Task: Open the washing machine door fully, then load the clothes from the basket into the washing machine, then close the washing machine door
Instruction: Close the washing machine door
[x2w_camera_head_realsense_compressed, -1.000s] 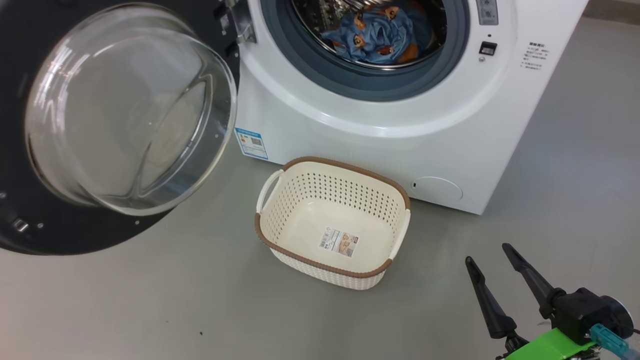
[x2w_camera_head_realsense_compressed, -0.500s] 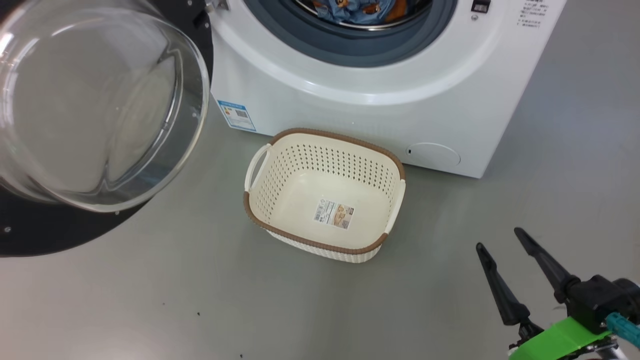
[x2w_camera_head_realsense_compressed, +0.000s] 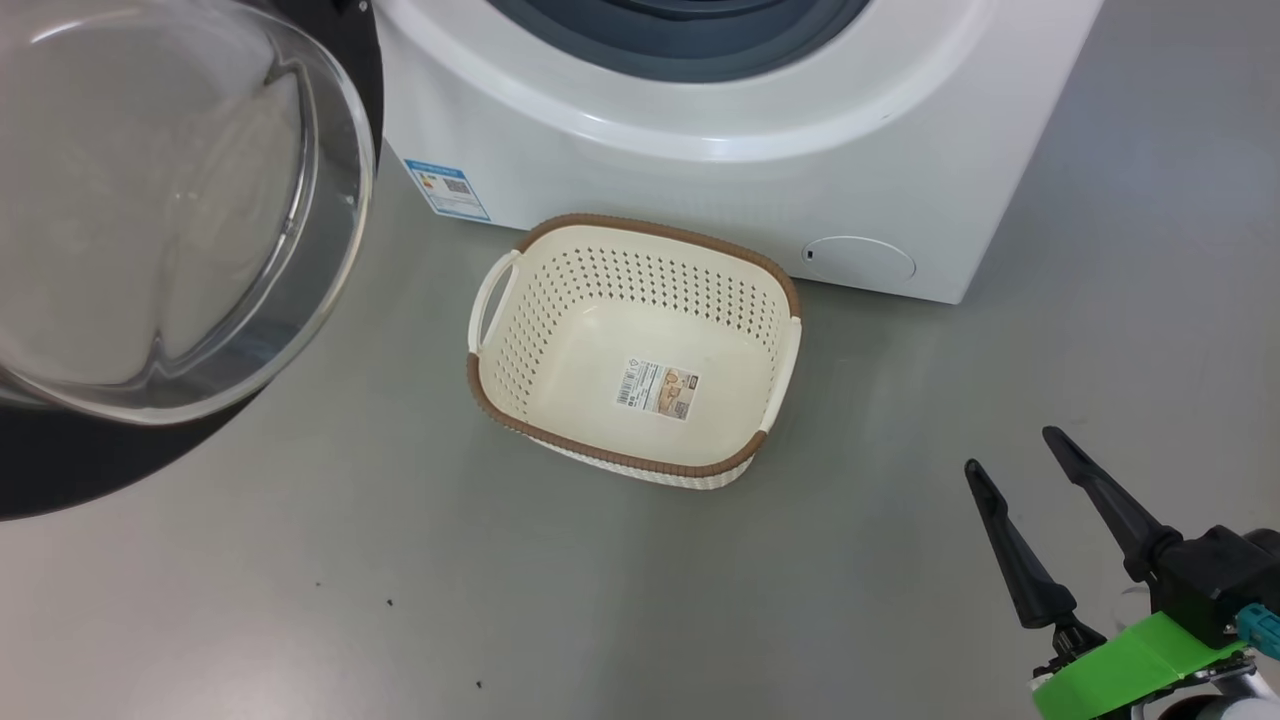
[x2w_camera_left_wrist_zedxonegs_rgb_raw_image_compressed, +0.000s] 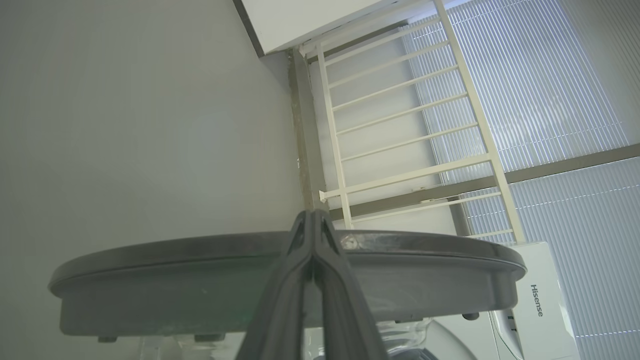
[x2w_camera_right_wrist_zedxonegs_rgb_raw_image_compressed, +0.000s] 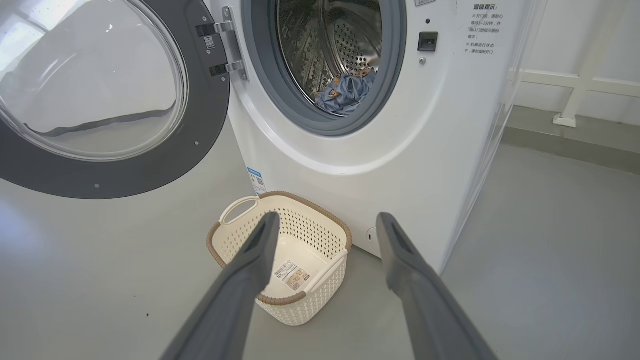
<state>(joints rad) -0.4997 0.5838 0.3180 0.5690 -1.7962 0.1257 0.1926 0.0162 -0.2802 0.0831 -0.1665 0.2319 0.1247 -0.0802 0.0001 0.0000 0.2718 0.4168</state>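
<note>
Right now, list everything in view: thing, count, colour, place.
basket: one, cream with brown rim, on the floor.
barcode sticker: one, white, basket bottom.
washing machine: one, white, behind the basket.
washing machine door: one, black ring with clear glass, swung open beside the machine.
clothes: one bundle, light blue with orange-brown print, inside the machine.
blue label: one, blue, machine front.
round flap: one, white, machine front.
railing: one, white, beyond the door.
left gripper: one, dark, shut, near the door's edge.
right gripper: one, dark, open, empty, right of the basket.
</note>
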